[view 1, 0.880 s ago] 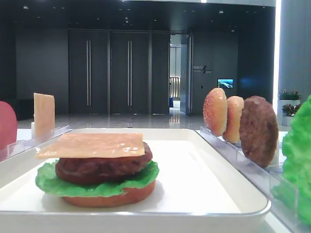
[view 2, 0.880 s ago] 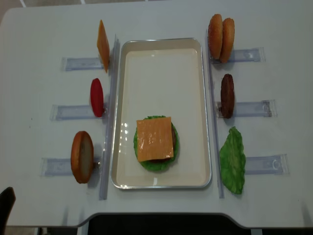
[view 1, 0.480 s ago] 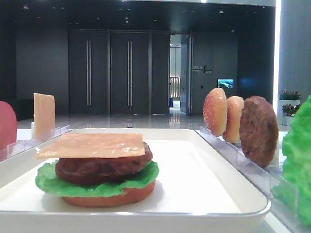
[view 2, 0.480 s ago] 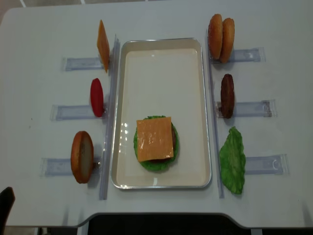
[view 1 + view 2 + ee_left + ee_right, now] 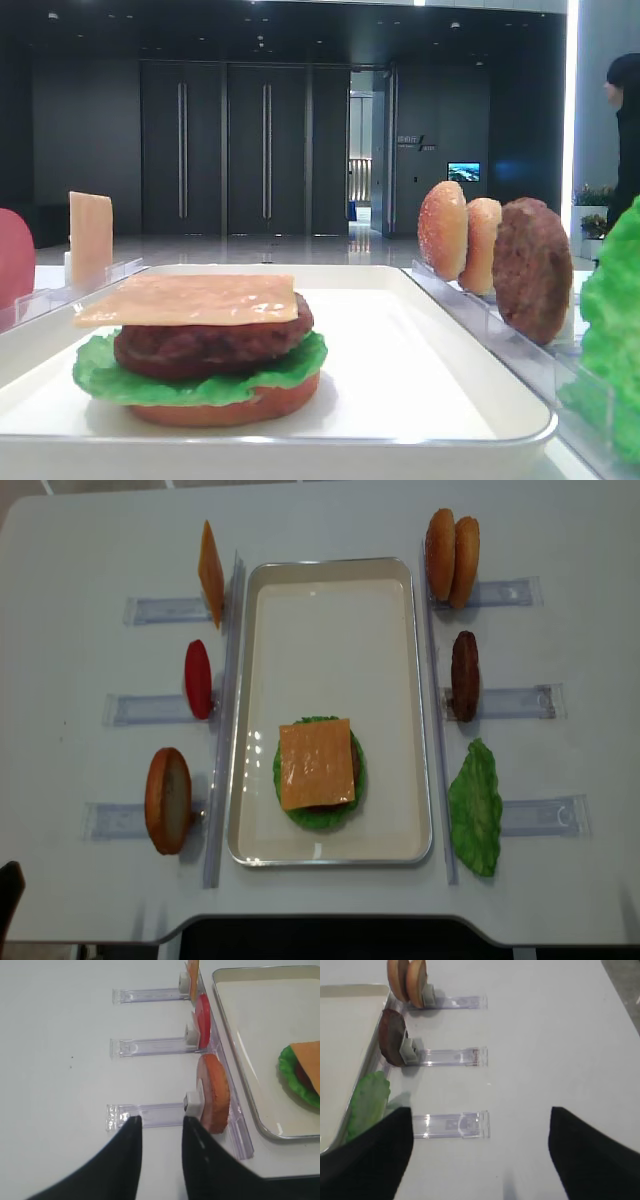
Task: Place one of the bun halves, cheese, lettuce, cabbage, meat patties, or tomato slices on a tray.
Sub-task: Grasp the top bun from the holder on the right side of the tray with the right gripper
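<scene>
Nearest, the left gripper [image 5: 159, 1160] hangs with jaws narrowly parted and empty by the bun half [image 5: 214, 1092], the right gripper [image 5: 480, 1152] spreads wide over bare table [image 5: 560, 1035], and beyond, cheese [image 5: 316, 764] tops the stack on the tray [image 5: 330, 590]

Both pincers hover empty: left pincer [image 5: 159, 1132] narrowly parted, right pincer [image 5: 480, 1132] wide.
</scene>
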